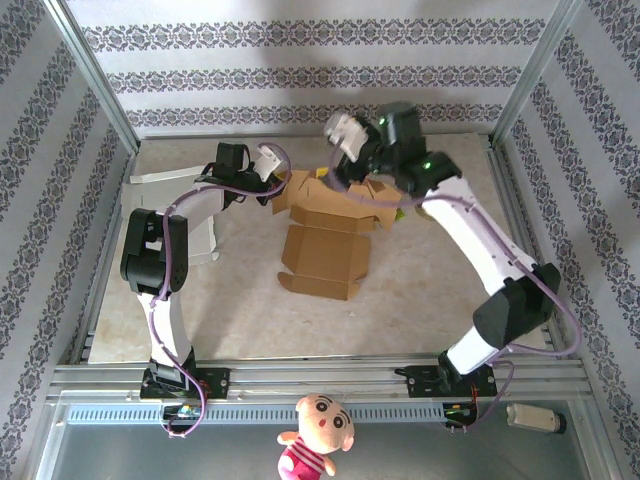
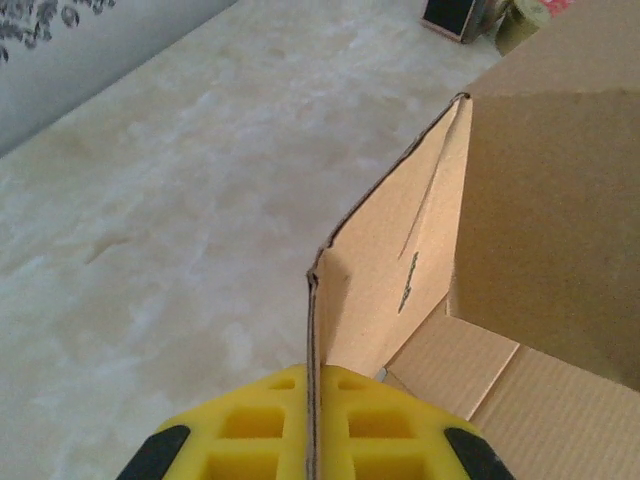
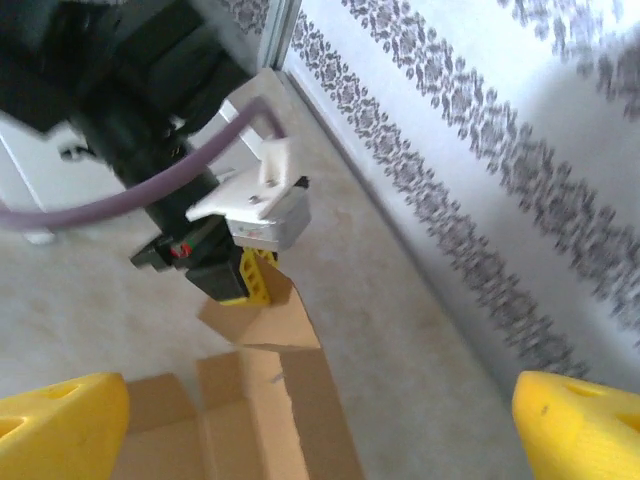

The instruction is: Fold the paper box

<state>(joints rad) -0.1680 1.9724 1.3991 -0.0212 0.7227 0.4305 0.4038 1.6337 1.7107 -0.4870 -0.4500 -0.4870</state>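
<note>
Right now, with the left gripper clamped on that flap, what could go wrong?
The left gripper pinches only the thin edge of an upright flap; a hard pull could crease it or let it slip out. The right gripper hangs open, holding nothing, so the paper box may slide on the table.

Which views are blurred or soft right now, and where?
Top external: evenly lit, paper box sharp. Left wrist: flap edge crisp, table behind it soft. Right wrist: wallpaper streaky with blur, its own yellow fingertips soft at the bottom corners.
</note>
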